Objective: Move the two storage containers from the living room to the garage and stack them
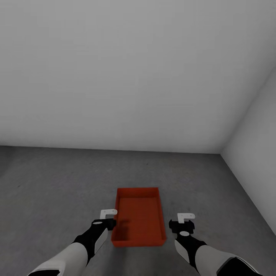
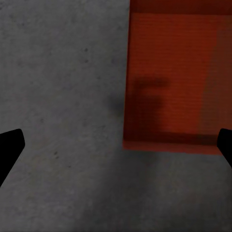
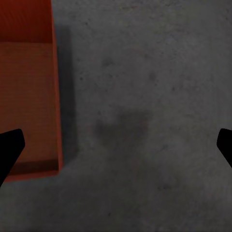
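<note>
storage container (image 1: 140, 218): sits flat on the grey concrete floor (image 1: 57, 184), open top up, long axis pointing away toward the pale wall (image 1: 115, 76) | left gripper (image 1: 109, 212): fingers spread, just beside its left wall | right gripper (image 1: 186, 217): fingers spread, empty, near its right side

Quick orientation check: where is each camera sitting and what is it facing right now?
Head view: on the head, looking forward and down at the storage container on the floor; both arms, left gripper, right gripper.
Left wrist view: facing down; container corner, dark fingertips.
Right wrist view: facing down; container corner, fingertips.
All three share the container.
</note>
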Controlling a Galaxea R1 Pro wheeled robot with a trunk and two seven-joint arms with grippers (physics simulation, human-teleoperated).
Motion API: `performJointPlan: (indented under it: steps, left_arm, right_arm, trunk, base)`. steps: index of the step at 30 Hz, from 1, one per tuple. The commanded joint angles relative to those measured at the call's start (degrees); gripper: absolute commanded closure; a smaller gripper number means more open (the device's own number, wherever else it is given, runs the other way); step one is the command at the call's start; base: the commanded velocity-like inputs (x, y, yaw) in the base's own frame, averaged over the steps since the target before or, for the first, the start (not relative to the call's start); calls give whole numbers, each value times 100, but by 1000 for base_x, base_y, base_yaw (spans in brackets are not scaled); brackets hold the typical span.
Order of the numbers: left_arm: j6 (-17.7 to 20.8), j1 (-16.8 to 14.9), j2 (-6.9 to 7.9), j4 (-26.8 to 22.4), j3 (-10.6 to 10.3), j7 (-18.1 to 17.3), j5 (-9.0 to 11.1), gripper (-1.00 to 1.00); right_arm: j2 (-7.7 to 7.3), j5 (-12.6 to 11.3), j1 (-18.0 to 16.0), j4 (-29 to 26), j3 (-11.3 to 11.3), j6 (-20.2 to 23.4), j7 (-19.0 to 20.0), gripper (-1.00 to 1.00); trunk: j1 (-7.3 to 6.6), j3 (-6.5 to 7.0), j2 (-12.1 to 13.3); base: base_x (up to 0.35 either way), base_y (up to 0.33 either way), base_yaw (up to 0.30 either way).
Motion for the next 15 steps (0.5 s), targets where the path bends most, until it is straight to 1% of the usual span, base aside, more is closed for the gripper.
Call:
performJointPlan:
  steps: [1, 12, 15]
  left_arm:
    - [32, 0, -5, -12, 38, 5, -24, -100]
    - [40, 0, -5, -12, 45, 5, -28, -100]
    - [40, 0, -5, -12, 46, 5, -31, -100]
  right_arm:
    - [3, -60, -3, 4, 49, -22, -14, -100]
    - [-1, -60, -3, 4, 49, -24, -14, -100]
    - [0, -60, -3, 4, 50, -25, -12, -100]
  trunk:
    - [0, -4, -2]
    - [0, -4, -2]
    - [-66, 50, 118]
  base:
    - [0, 0, 0]
    - [0, 0, 0]
    - [0, 0, 0]
